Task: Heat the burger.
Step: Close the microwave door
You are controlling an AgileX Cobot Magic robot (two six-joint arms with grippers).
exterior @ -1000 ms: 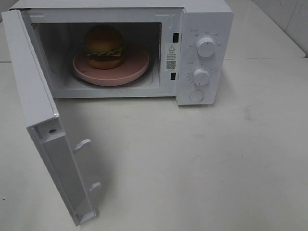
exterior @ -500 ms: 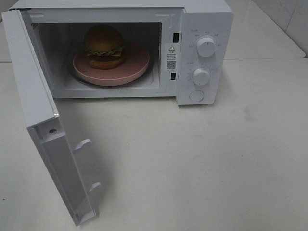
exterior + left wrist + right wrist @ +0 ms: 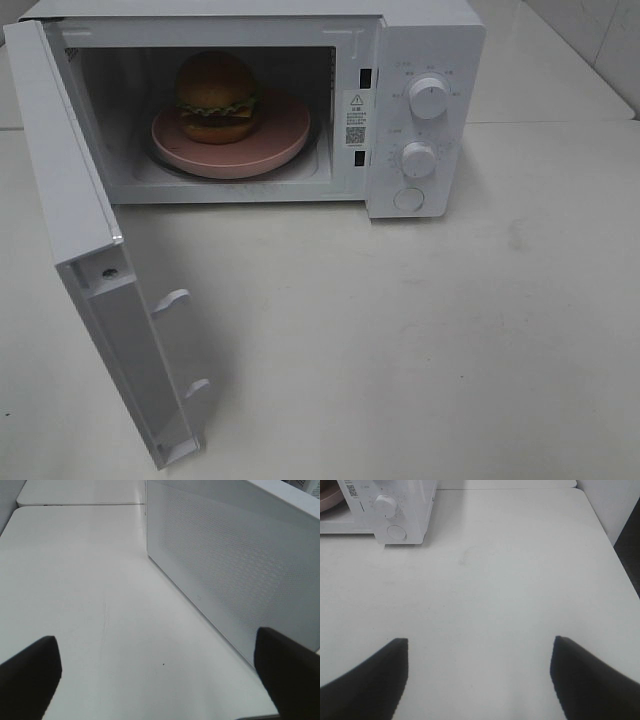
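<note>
The burger (image 3: 218,97) sits on a round pink plate (image 3: 285,135) inside the white microwave (image 3: 430,40), whose door (image 3: 75,215) hangs wide open toward the front left. Neither arm shows in the exterior high view. In the left wrist view my left gripper (image 3: 160,667) is open, empty, low over the table beside the door's perforated outer face (image 3: 235,570). My right gripper (image 3: 479,667) is open and empty over bare table, well back from the microwave's control panel (image 3: 395,510).
Two round knobs (image 3: 428,98) and a round button (image 3: 408,199) are on the microwave's right panel. The white table (image 3: 420,340) spreads in front and to the right. Its right edge (image 3: 615,555) shows in the right wrist view.
</note>
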